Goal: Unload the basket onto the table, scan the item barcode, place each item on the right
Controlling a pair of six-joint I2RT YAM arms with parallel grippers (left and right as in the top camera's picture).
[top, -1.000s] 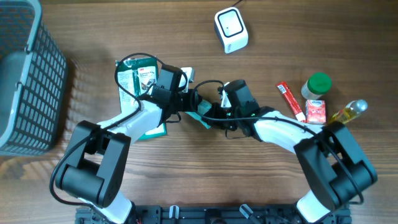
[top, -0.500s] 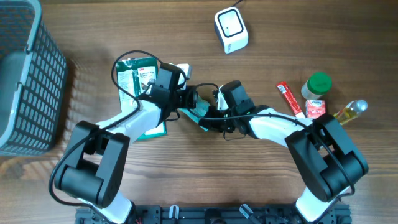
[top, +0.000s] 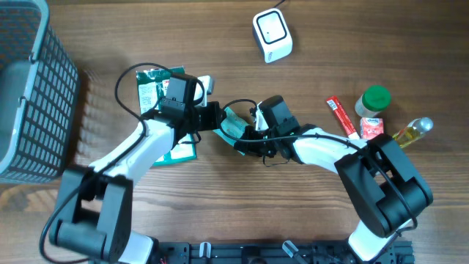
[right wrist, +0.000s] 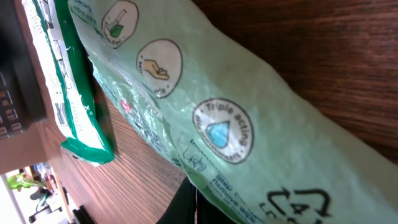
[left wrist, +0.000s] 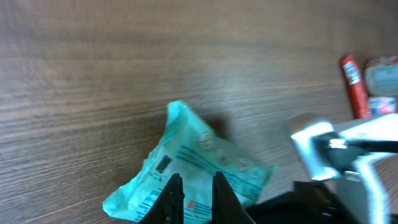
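Right gripper pinching the green packet (left wrist: 205, 155)
The left gripper (left wrist: 193, 183) is squeezed shut just above one edge of it, and the right gripper (right wrist: 193, 194) is clamped tight on the other end, well short of the scanner (top: 272, 34). I'd stretch it flat and turn the barcode toward the scanner first.

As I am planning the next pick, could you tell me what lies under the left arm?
A green-and-white packet lies flat beneath it; its upper-left part and lower edge show, while the arm covers the rest.
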